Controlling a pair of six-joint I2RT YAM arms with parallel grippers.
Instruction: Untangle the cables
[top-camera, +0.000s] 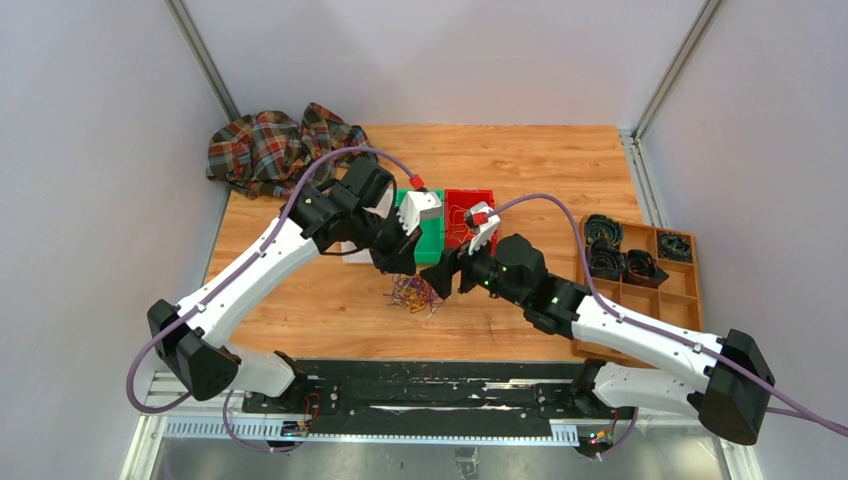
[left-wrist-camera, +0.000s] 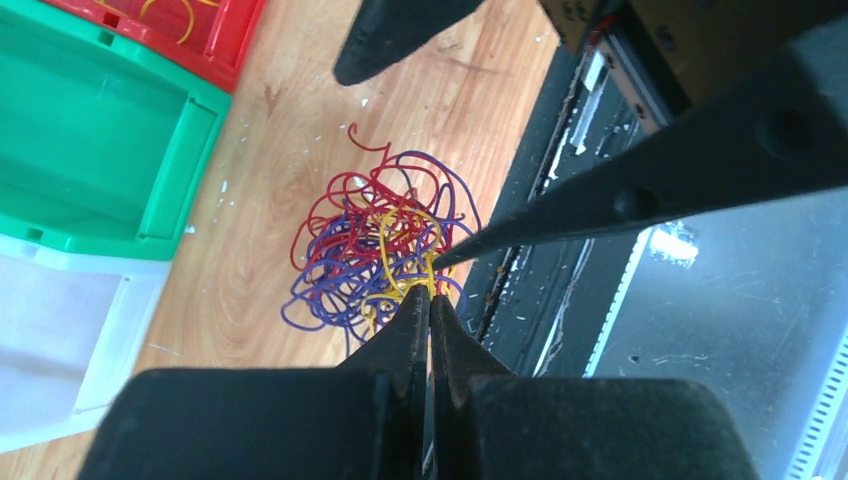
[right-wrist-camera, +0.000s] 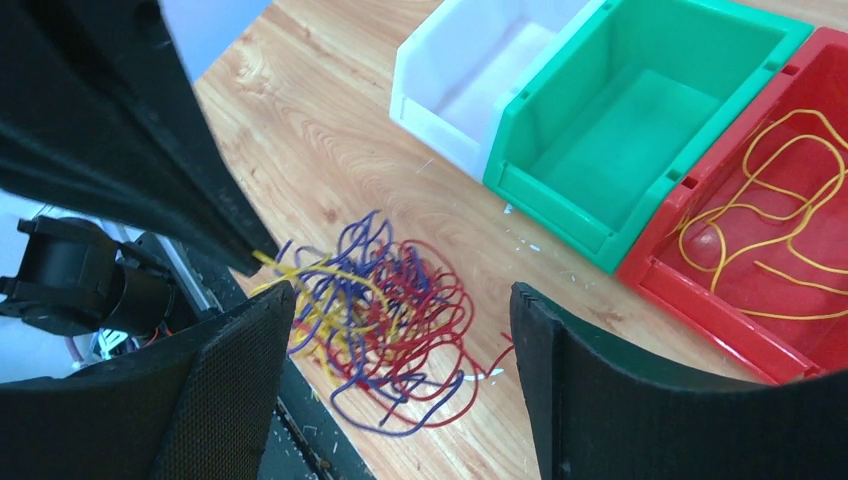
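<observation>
The cables (top-camera: 413, 293) hang in one tangle of red, purple and yellow threads in the air above the wood, near the front edge. My left gripper (left-wrist-camera: 430, 298) is shut on a yellow cable (left-wrist-camera: 400, 262) at the near side of the tangle (left-wrist-camera: 350, 245). In the right wrist view its black tip (right-wrist-camera: 262, 252) holds that yellow strand up. My right gripper (right-wrist-camera: 400, 292) is open, its jaws wide apart on either side of the tangle (right-wrist-camera: 425, 315), just above it. One right finger (left-wrist-camera: 620, 205) points at the tangle next to my left tips.
White (right-wrist-camera: 470, 70), green (right-wrist-camera: 640, 110) and red (right-wrist-camera: 760, 260) bins stand behind the tangle; the red one holds loose yellow cables (right-wrist-camera: 770, 200). A wooden tray (top-camera: 683, 295) with black coiled rings sits at the right. A plaid cloth (top-camera: 270, 150) lies at the back left.
</observation>
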